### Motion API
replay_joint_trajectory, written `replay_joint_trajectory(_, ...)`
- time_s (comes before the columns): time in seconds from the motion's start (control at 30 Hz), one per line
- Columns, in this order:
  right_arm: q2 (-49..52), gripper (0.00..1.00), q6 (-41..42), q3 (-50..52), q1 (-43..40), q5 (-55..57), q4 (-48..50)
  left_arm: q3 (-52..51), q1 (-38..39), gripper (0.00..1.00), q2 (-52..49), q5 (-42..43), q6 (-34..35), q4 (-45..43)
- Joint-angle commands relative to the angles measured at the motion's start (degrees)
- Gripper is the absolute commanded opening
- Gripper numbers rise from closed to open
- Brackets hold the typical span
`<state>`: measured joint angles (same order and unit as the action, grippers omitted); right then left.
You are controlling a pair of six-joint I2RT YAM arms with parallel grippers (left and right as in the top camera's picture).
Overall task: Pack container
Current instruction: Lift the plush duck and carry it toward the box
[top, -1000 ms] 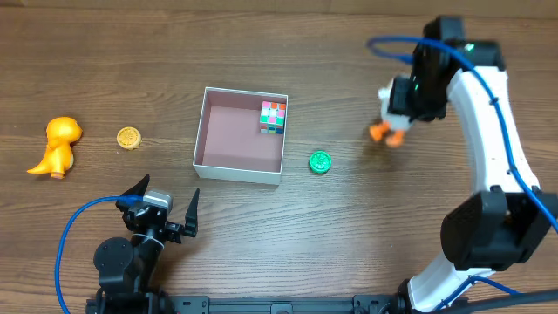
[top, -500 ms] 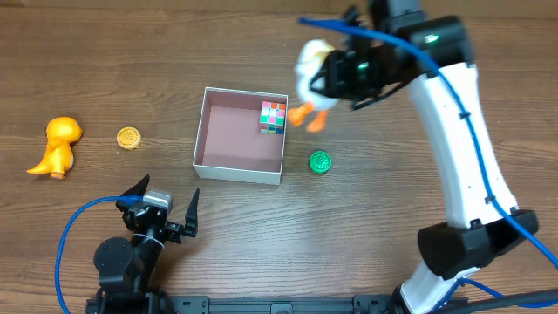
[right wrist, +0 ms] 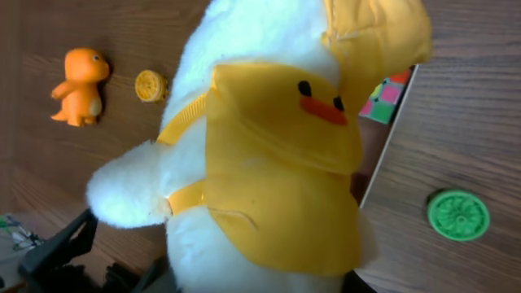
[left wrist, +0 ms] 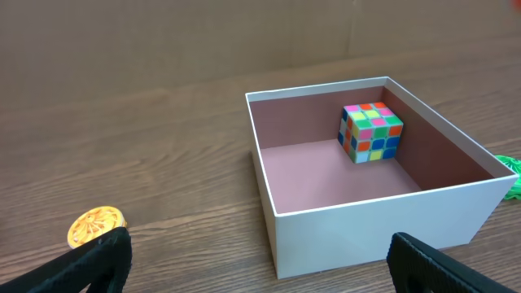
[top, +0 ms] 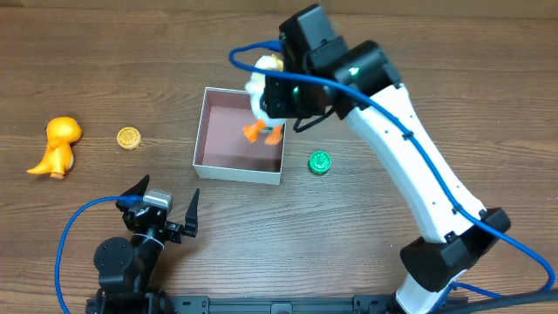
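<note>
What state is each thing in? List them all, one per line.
container: upright, open-top, cube inside.
cube: resting in a container corner.
plush duck: gripped, held over the container.
green disc: flat on the table.
gold disc: flat on the table.
orange figure: on the table, untouched.
left gripper: open, empty.
right gripper: shut on plush duck.

The overhead camera looks straight down from well above the wooden table (top: 436, 52) and takes in the whole work area. The left wrist camera sits low over the tabletop and faces level across it at the near wall of the container (left wrist: 383, 224). The right wrist camera looks steeply down, so near the plush duck (right wrist: 269, 163) that it fills most of the frame. All three views share the gold coin (top: 129, 138); overhead and right wrist also share the green disc (right wrist: 458, 215).
</note>
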<state>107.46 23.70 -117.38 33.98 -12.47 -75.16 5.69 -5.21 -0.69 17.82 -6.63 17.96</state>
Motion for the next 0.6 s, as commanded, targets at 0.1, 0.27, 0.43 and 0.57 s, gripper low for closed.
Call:
replay_joint_trajectory(0.1, -0.66, 0.15, 5.35, 11.04, 0.74, 1.51, 7.04, -0.2, 0.35, 1.0, 0.44, 0.17, -1.09, -0.24)
replay_joint_trajectory(0.27, -0.66, 0.15, 6.56, 17.11, 0.79, 1.49, 14.45, -0.2, 0.35, 1.0, 0.44, 0.2, -1.09, -0.24)
replay_joint_trajectory(0.43, -0.66, 0.16, 6.58, 19.71, 0.85, 1.53, 17.03, -0.2, 0.35, 1.0, 0.44, 0.17, -1.09, -0.24)
replay_joint_trajectory(0.57, -0.66, 0.21, 6.56, 22.16, 0.85, 2.34, 18.14, -0.2, 0.35, 1.0, 0.44, 0.17, -1.09, -0.24)
